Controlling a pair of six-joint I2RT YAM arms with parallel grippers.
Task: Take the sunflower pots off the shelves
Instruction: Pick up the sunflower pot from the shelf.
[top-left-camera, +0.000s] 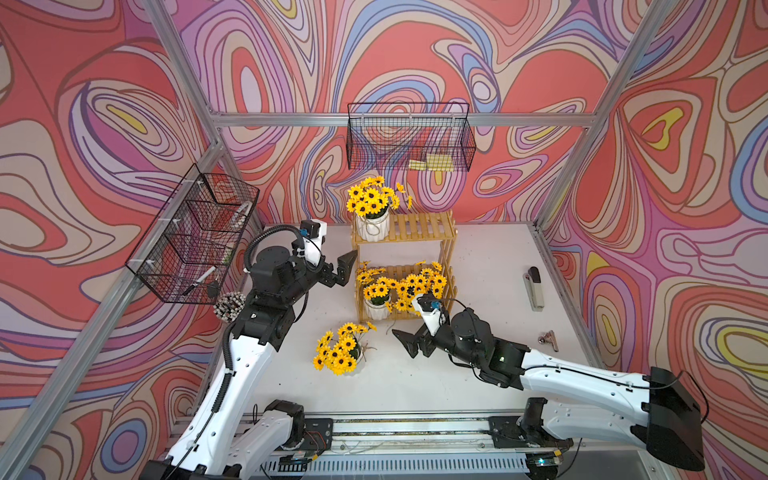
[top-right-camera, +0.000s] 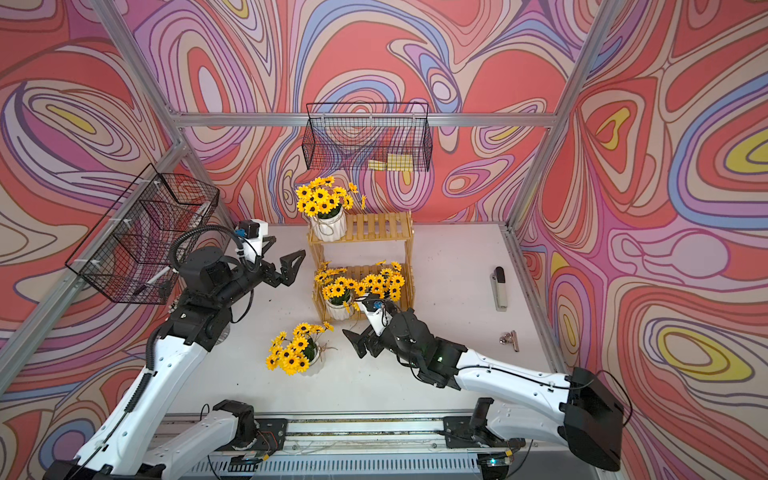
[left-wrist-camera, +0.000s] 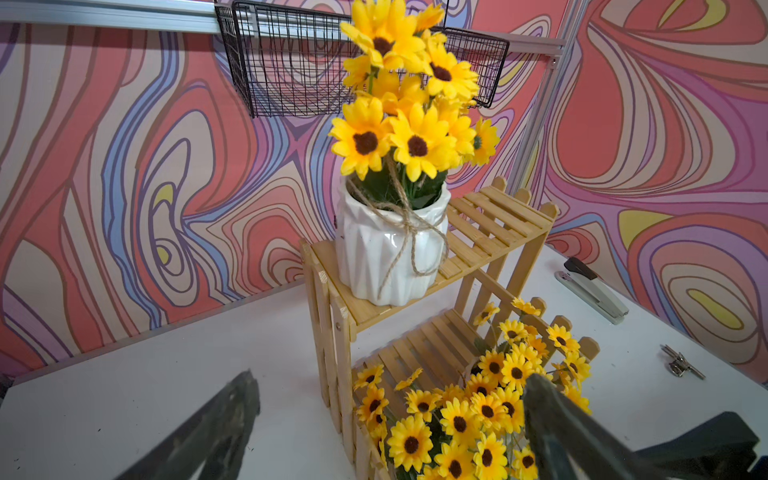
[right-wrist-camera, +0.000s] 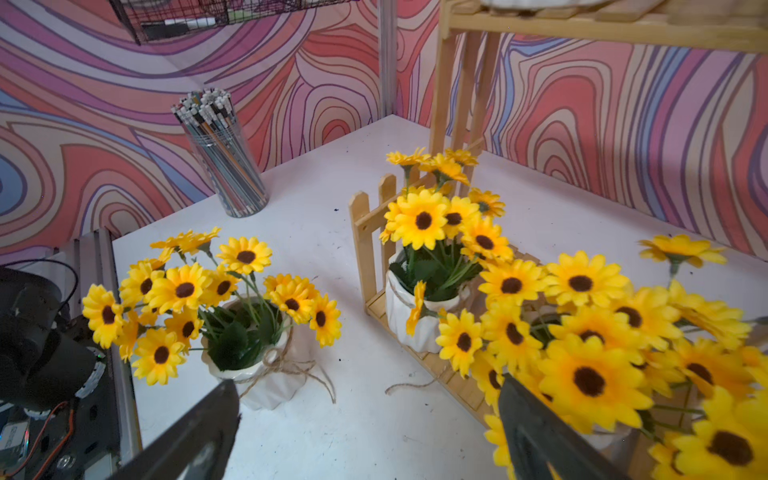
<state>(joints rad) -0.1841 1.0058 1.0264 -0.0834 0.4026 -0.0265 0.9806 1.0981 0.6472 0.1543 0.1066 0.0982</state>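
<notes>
The wooden shelves (top-left-camera: 419, 227) stand at the back middle of the table. One sunflower pot (top-left-camera: 372, 226) sits at the left end of the top tier (left-wrist-camera: 390, 257). Two more fill the lower tier: the left pot (top-left-camera: 377, 308) and a right pot whose flowers (top-left-camera: 428, 280) show behind my right wrist. Another pot (top-left-camera: 340, 351) stands on the table in front of the shelves (right-wrist-camera: 266, 386). My left gripper (top-left-camera: 347, 269) hovers open just left of the shelves, at about the height of the top tier. My right gripper (top-left-camera: 402, 343) is open and empty, low in front of the lower tier.
Black wire baskets hang on the back wall (top-left-camera: 409, 137) and the left wall (top-left-camera: 195, 237). A cup of pencils (top-left-camera: 227, 306) stands behind my left arm. A stapler (top-left-camera: 534, 289) and a binder clip (top-left-camera: 548, 337) lie at the table's right edge.
</notes>
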